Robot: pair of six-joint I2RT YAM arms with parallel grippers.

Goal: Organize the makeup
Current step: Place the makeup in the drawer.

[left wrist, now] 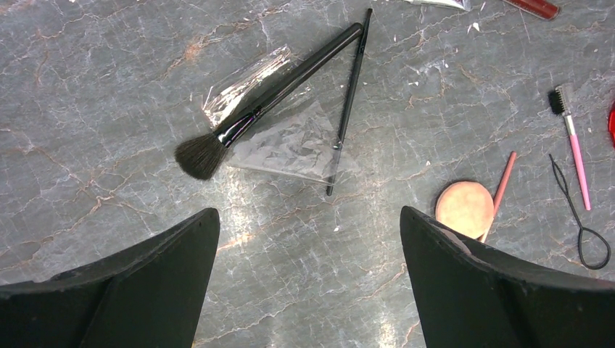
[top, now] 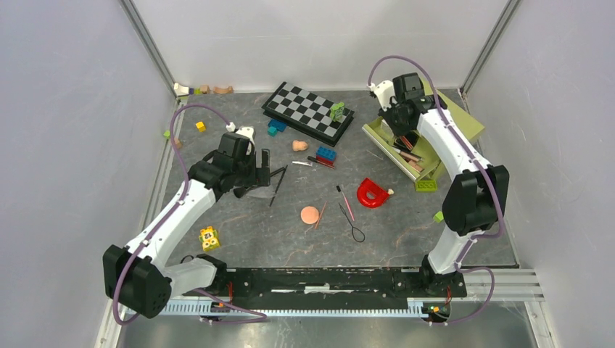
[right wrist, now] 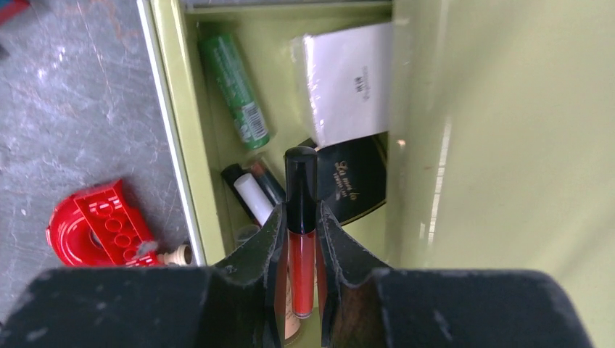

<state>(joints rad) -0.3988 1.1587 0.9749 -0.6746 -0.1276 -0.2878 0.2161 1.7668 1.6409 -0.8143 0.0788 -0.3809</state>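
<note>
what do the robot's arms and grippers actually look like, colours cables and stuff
The left arm and right arm both have white link shells joined by bulky black joint housings. A lilac cable loops loosely beside each arm. The jaws are plain matte black wedges with slightly scuffed edges. No markings or sleeves are visible.

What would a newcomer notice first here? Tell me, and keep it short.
The right gripper, shut on a red lip gloss tube, hangs over the green tray of cosmetics at the table's far right. The left gripper is open above a big black brush lying on clear plastic wrap. A checkerboard at the back and a red horseshoe piece near the middle also catch the eye.
</note>
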